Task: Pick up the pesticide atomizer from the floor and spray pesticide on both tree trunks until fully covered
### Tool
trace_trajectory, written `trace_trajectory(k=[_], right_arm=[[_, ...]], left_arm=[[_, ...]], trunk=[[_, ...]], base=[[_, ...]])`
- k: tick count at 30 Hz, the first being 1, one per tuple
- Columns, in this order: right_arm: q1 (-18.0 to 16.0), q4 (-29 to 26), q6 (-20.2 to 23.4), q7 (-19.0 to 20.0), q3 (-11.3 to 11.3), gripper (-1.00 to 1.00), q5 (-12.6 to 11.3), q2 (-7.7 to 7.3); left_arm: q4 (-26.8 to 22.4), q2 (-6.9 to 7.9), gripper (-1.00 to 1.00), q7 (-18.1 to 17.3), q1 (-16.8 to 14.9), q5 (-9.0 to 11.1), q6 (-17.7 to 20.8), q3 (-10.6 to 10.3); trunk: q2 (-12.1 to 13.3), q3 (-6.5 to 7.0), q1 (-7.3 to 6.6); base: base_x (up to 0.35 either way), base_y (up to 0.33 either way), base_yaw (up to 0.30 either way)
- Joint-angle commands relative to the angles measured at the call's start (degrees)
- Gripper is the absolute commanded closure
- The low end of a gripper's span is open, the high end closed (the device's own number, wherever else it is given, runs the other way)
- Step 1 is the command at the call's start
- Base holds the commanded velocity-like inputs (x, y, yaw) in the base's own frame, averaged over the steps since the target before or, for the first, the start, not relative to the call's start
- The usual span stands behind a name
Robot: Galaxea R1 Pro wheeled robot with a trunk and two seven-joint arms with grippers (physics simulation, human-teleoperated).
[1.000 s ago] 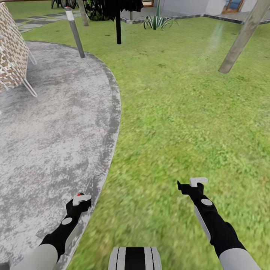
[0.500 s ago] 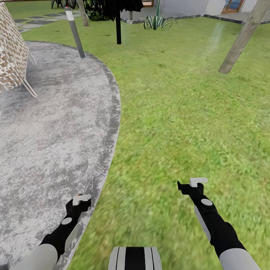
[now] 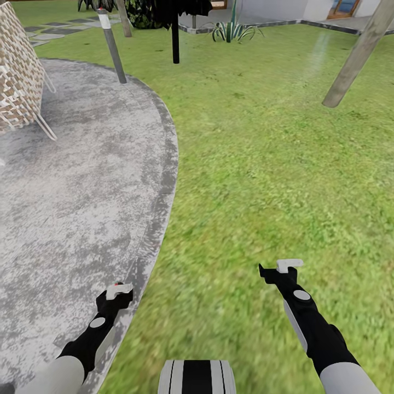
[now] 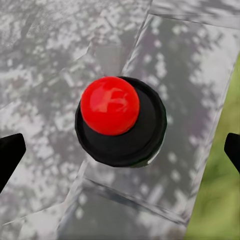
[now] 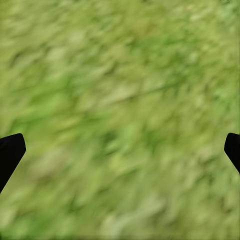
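Directly between the wide-open, empty jaws of the left gripper [image 4: 120, 150]: pesticide atomizer [image 4: 120, 122], probably light, rigid, slick; grasp its black collar. Right gripper [image 5: 120, 152] open, empty.

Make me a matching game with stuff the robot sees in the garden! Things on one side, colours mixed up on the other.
Things:
1. lawn
2. paved patch
3. round knob under the left gripper
4. leaning tree trunk

Colours:
A. shiny red
B. beige-grey
C. green
D. mottled grey and white

Pairs: 1-C, 2-D, 3-A, 4-B
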Motion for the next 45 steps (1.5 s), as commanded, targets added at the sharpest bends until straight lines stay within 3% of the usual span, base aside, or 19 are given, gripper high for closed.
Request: trace_trajectory(k=[1, 3, 45], right_arm=[[0.0, -0.1, 0.3, -0.2, 0.1, -1.00, 0.1, -0.02], [0.0, -0.1, 0.3, -0.2, 0.1, -1.00, 0.1, -0.02], [0.0, -0.1, 0.3, -0.2, 0.1, -1.00, 0.1, -0.02]], left_arm=[[0.0, -0.02, -1.00, 0.1, 0.0, 0.0, -0.2, 0.0], [0.0, -0.03, -1.00, 0.1, 0.0, 0.0, -0.2, 0.0], [0.0, -0.13, -1.00, 0.2, 0.0, 0.0, -0.3, 0.1]], trunk=[[0.0, -0.03, -0.01], [0.0, -0.48, 0.04], [0.0, -0.65, 0.04]], base=[[0.000, 0.000, 0.006], [0.000, 0.000, 0.003], [0.013, 0.000, 0.010]])
